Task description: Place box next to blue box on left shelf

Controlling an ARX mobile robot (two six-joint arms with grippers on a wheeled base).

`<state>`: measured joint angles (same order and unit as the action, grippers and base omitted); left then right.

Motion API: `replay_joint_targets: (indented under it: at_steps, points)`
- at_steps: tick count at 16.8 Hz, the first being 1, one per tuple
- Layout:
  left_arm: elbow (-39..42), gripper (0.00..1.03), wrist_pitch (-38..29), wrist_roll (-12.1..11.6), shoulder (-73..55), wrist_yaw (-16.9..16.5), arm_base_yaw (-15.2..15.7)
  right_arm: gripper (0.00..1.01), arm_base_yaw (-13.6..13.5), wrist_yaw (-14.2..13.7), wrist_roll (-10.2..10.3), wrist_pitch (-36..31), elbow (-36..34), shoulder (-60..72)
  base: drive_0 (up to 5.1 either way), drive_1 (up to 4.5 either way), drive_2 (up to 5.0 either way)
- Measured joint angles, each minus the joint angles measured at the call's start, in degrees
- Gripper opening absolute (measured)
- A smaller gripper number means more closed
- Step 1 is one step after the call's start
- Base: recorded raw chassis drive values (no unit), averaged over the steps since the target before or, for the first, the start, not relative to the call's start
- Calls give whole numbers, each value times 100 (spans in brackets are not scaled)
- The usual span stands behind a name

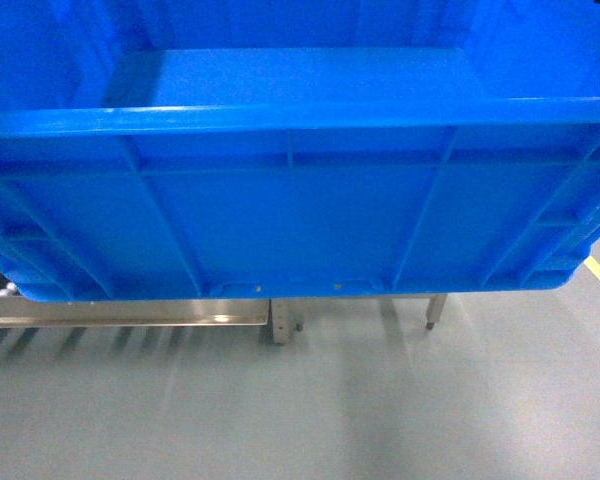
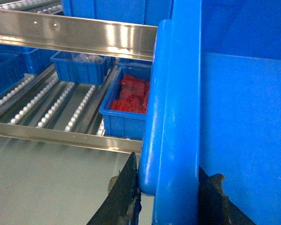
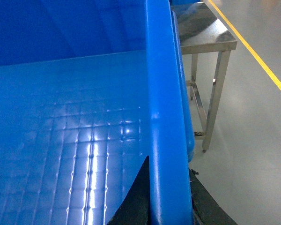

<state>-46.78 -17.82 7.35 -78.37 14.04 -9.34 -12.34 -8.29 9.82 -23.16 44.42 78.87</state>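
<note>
The left gripper [image 2: 168, 199] and right gripper [image 3: 168, 197] each clamp a side rim of the empty box [image 1: 300, 200]. On the left shelf [image 2: 75, 33], just beyond the box, a small blue bin [image 2: 126, 101] holds red parts; another blue bin [image 2: 79, 68] sits farther back.

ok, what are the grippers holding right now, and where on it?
Both hold the box: the left gripper is clamped over its left side rim, the right gripper over its right side rim.
</note>
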Motion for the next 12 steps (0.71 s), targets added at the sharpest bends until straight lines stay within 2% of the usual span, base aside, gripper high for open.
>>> replay_joint_targets:
  at_steps: [12]
  points:
    - [0,18,11,-2,0,7,0,7,-2,0,2,2,-4,2,-501,245,245]
